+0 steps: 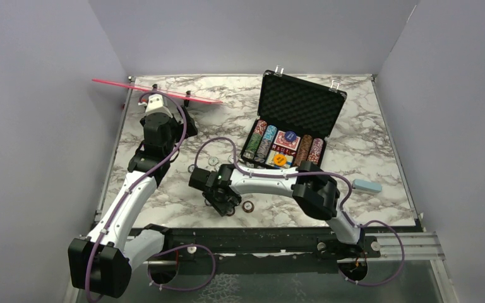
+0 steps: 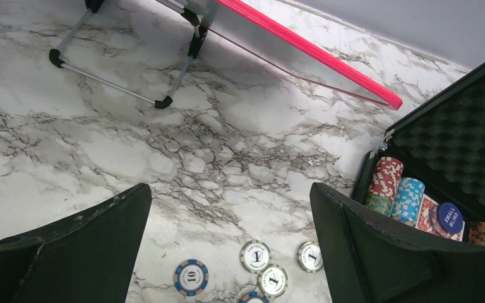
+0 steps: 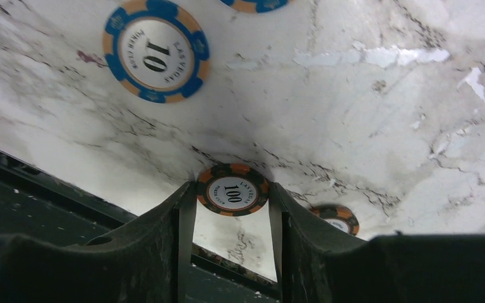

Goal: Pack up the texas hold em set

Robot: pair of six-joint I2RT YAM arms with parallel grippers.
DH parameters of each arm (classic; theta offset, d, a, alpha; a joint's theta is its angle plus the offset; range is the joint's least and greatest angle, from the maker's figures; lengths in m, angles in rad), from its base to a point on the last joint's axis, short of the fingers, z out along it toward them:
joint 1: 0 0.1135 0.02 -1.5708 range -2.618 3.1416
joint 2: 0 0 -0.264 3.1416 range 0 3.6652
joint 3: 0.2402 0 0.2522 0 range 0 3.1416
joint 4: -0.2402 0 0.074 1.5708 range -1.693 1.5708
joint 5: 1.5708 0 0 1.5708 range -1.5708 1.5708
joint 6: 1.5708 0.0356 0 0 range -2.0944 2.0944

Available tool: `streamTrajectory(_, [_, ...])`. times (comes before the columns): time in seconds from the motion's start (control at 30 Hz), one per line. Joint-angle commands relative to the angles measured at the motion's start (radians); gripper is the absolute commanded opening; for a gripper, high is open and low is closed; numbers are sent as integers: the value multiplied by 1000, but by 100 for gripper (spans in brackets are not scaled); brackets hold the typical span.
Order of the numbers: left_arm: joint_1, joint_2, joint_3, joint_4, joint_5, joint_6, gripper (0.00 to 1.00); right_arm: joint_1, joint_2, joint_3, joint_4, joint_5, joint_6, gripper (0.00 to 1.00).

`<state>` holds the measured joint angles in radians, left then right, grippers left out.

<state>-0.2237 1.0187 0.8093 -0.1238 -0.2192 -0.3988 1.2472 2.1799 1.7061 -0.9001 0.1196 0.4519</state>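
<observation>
Right end effector pinches the 100 chip by its rim, likely light, stiff, slick; left end effector gapes wide

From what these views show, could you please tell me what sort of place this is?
Likely a robot test cell: a white marble-patterned tabletop boxed in by plain grey walls, two white-and-black robot arms bolted at its edge, a staged black foam-lined briefcase.

- My left gripper hangs over the marble table, fingers wide apart.
- Loose poker chips lie flat between them: one blue "10" chip, several marked "1".
- Right edge: open briefcase, foam lid up, chip rows, "small blind" button.
- Far side: pink strip on wire legs.
</observation>
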Motion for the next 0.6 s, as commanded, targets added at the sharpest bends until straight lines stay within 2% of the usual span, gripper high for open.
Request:
streamTrajectory(0.0, [4,-22,18,-2,-17,11,99,-1,-81,-27,0,82,21,47])
streamTrajectory(0.37, [4,-15,18,5,5,11,99,-5,-237,-148,16,173,100,48])
streamTrajectory(0.57, [4,-15,17,6,9,8,99,-32,-277,-231,25,170,123,49])
